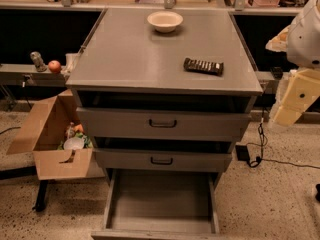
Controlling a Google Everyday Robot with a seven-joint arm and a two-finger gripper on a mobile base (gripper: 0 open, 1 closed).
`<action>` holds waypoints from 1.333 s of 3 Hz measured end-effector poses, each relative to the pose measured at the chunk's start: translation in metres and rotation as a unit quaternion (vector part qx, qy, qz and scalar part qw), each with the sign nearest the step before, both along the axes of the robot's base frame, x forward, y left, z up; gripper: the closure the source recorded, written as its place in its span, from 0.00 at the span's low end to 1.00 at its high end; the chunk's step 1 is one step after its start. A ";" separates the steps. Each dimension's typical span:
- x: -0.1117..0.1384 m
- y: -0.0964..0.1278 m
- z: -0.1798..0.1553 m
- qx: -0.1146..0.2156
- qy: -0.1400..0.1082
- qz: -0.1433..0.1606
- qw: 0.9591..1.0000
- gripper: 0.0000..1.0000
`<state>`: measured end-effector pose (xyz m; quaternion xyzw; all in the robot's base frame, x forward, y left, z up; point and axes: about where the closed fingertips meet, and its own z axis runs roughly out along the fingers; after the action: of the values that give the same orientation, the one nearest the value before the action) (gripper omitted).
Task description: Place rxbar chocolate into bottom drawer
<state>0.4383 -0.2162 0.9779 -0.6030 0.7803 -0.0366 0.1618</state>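
Note:
The rxbar chocolate, a dark flat bar with pale lettering, lies on the right part of the grey cabinet top. The bottom drawer is pulled far out at floor level, and its flat grey floor is bare. My gripper hangs at the end of the white and cream arm at the right edge of the view. It is beside the cabinet's right front corner, right of and higher than the bar, and holds nothing that I can see.
A cream round bowl stands at the back of the cabinet top. The top drawer and middle drawer stick out slightly. An open cardboard box with items stands left of the cabinet. Cables lie on the floor at right.

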 end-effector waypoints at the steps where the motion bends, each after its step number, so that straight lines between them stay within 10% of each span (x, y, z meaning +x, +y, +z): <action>1: 0.000 0.000 0.000 0.000 0.000 0.000 1.000 0.00; 4: 0.045 0.007 -0.015 0.068 -0.014 -0.015 0.997 0.00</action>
<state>0.4833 -0.2095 0.9634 -0.5784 0.7874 0.0061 0.2131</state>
